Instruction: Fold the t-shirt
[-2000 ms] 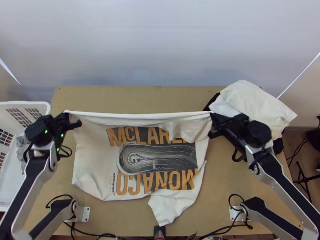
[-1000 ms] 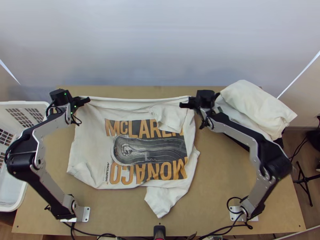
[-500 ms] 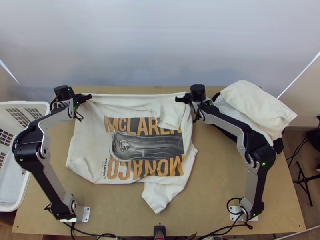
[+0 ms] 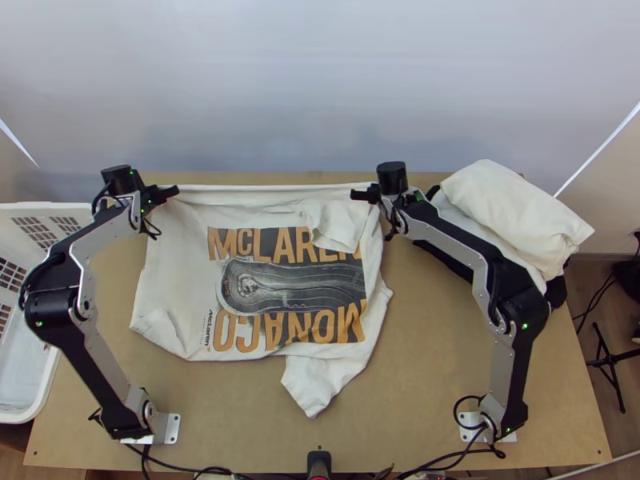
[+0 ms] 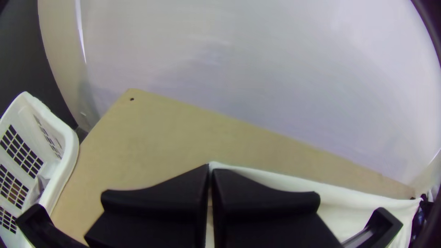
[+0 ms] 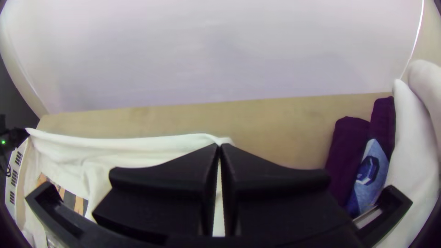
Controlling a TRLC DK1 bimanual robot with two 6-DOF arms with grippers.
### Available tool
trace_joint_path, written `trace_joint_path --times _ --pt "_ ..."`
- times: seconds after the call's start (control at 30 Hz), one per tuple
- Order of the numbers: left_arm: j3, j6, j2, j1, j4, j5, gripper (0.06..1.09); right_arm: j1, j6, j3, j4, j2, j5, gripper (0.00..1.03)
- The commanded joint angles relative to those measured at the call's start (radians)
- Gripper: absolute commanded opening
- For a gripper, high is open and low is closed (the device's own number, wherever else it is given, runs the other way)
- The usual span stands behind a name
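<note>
Starting at far left: one white plastic basket (image 4: pixel 48 206), grid-sided, beside the table (image 4: pixel 448 384), with something greyish inside, too little seen to name.

Next, one left gripper (image 4: pixel 160 194), near the table's far edge; closed, fingers pressed together, pinching the t-shirt's far left corner.

Centre, one t-shirt (image 4: pixel 180 280), off-white, on the far and middle part of the table. Laid out broadly, somewhat rumpled, with its far edge drawn nearly straight between the two grippers. Front bears orange lettering (image 4: pixel 320 330) above and below a dark grey panel (image 4: pixel 320 284). Near left corner is creased. One sleeve (image 4: pixel 312 388) hangs out at the near side, pointing toward the near edge of the table; one loose flap (image 4: pixel 334 224) lies over part of the print, toward the far right.

Next, one right gripper (image 4: pixel 373 193), likewise near the far edge; closed, gripping the t-shirt's far right corner between its fingertips.

Right, one pile of cloth at the table's far right corner: a cream piece (image 4: pixel 512 200) on top, a white layer beneath it, and dark purple cloth (image 6: pixel 344 151) with a blue patch (image 6: pixel 370 172) beside them.

Last, one black stand (image 4: pixel 612 360) on the floor.
</note>
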Motion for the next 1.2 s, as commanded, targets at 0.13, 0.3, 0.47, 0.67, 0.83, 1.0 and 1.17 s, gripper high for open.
trace_joint_path --times 0.13,0.3,0.47,0.67,0.83,1.0,1.17 --pt "-0.032 0.073 -0.112 0.045 -0.317 0.12 0.09 -0.001 0.102 0.041 -0.422 -0.035 -0.026 0.03" --pt "-0.086 0.127 -0.148 0.08 -0.323 0.124 0.09 0.004 0.107 0.009 -0.522 -0.075 -0.049 0.03" --pt "-0.135 0.181 -0.174 0.106 -0.328 0.142 0.09 0.019 0.11 -0.071 -0.527 -0.136 -0.067 0.03" --pt "-0.19 0.208 -0.181 0.12 -0.328 0.142 0.09 0.074 0.108 -0.174 -0.511 -0.174 -0.075 0.03" --pt "-0.266 0.213 -0.211 0.119 -0.325 0.142 0.09 0.133 0.119 -0.22 -0.495 -0.194 -0.075 0.03" --pt "-0.281 0.213 -0.216 0.111 -0.328 0.142 0.11 0.157 0.125 -0.232 -0.492 -0.225 -0.073 0.15" --pt "-0.33 0.26 -0.329 0.103 -0.334 0.12 0.91 0.159 0.165 -0.267 -0.551 -0.334 -0.075 0.7"
